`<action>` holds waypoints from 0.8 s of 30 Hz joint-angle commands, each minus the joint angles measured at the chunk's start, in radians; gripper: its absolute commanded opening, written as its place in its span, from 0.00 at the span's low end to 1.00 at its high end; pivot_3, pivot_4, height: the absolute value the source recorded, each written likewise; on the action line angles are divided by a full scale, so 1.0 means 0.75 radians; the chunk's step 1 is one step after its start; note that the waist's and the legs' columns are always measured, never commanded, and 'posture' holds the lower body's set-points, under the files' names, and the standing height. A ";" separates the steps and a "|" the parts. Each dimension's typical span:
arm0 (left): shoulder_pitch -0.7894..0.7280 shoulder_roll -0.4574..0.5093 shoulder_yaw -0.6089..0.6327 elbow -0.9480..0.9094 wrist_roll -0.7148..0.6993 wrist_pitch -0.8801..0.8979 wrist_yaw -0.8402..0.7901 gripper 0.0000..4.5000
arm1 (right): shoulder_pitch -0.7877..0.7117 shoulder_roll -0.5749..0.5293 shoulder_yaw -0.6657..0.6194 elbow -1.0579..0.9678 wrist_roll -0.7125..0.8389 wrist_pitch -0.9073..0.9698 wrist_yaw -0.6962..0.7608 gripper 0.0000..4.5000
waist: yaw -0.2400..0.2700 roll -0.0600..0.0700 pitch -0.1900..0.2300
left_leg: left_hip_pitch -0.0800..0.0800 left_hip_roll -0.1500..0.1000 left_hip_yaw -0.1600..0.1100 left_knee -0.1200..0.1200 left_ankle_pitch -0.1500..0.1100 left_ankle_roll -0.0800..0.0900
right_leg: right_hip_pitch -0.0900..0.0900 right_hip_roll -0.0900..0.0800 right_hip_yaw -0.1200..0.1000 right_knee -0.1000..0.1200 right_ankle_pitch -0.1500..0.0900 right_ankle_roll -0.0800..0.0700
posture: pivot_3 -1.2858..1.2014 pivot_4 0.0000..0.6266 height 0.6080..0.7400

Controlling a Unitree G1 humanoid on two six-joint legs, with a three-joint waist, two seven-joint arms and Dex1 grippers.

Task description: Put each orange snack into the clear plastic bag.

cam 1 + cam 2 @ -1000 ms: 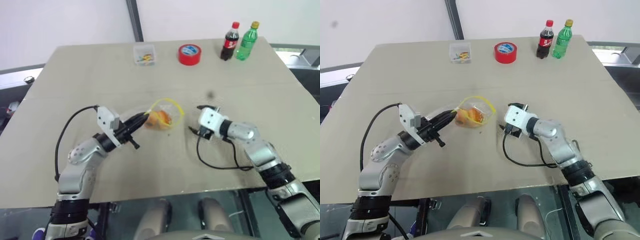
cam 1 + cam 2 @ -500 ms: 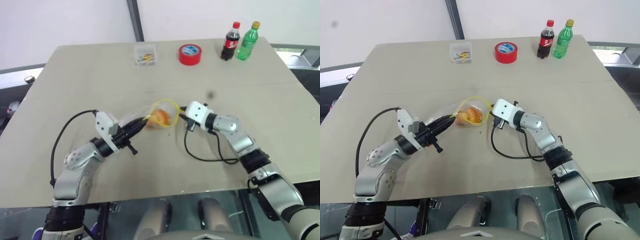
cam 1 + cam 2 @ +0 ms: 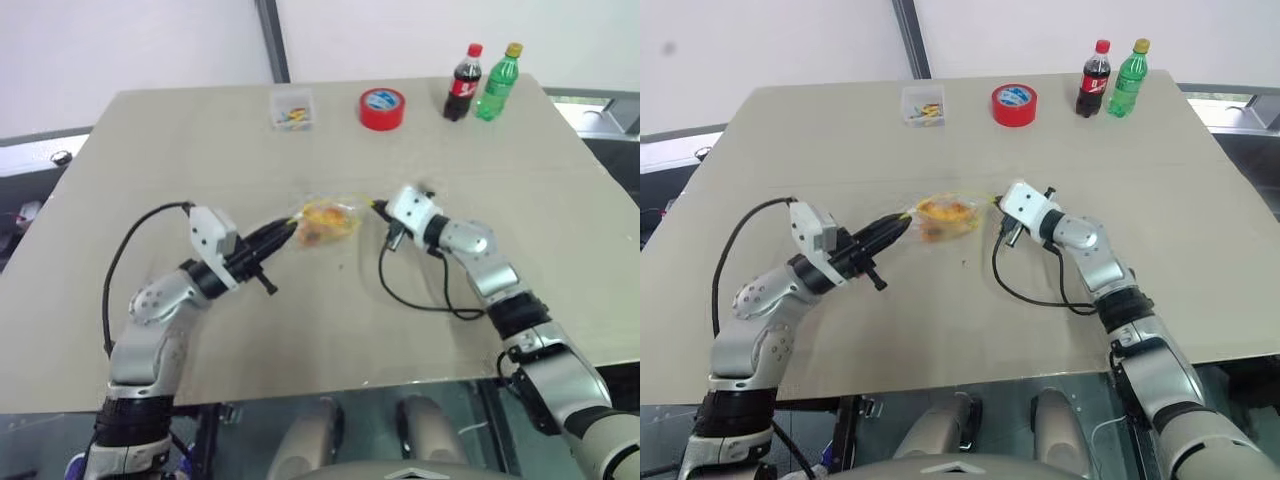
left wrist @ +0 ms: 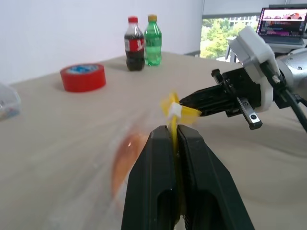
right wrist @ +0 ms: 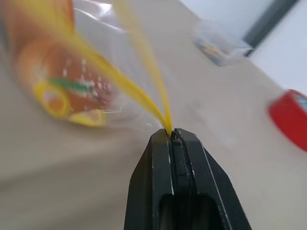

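Clear plastic bag (image 3: 322,221) limp, light, probably slippery; left gripper (image 3: 288,229), right gripper (image 3: 374,206) both clamped on its yellow strip (image 5: 144,57), orange snacks (image 3: 943,210) inside.

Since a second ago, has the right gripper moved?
Yes. The right gripper went up the table toward the red tape roll and shut on the clear plastic bag's yellow strip.

At the lower left of the head view, the left arm bends up toward frame centre, its left gripper (image 3: 285,232) pinched tight. From the lower right, the right arm stretches inward, its right gripper (image 3: 377,207) clamped, fingertips facing the left one's.
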 commanded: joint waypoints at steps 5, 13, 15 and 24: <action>-0.495 -0.007 -0.029 0.359 0.107 -0.083 0.046 0.00 | -0.228 -0.207 -0.182 -0.032 -0.034 0.074 -0.149 0.01 | 0.002 -0.001 0.000 | -0.002 -0.001 -0.002 0.001 0.000 0.000 | 0.000 0.000 -0.002 -0.001 0.000 0.000 | 0.52 0.24 1.00; -0.542 -0.025 -0.121 0.463 0.209 -0.290 -0.077 0.00 | 0.016 -0.336 -0.202 -0.471 0.037 0.279 -0.010 0.01 | -0.011 -0.001 0.000 | -0.006 0.000 0.001 -0.003 0.000 0.000 | -0.006 -0.001 0.000 -0.006 0.000 0.000 | 0.52 0.24 1.00; -0.448 -0.016 -0.146 0.399 0.242 -0.332 -0.090 0.00 | 0.149 -0.357 -0.193 -0.626 0.051 0.341 0.026 0.01 | -0.013 0.000 0.000 | -0.008 0.000 0.002 -0.003 0.000 0.000 | -0.008 -0.002 0.000 -0.006 0.000 0.000 | 0.52 0.24 1.00; -0.190 -0.019 -0.201 0.227 0.357 -0.426 -0.038 0.00 | 0.432 -0.344 -0.069 -1.093 0.072 0.403 0.152 0.51 | -0.004 0.000 0.001 | 0.000 0.001 0.005 0.002 -0.003 0.006 | -0.002 -0.001 0.002 0.002 0.002 0.001 | 0.52 0.24 1.00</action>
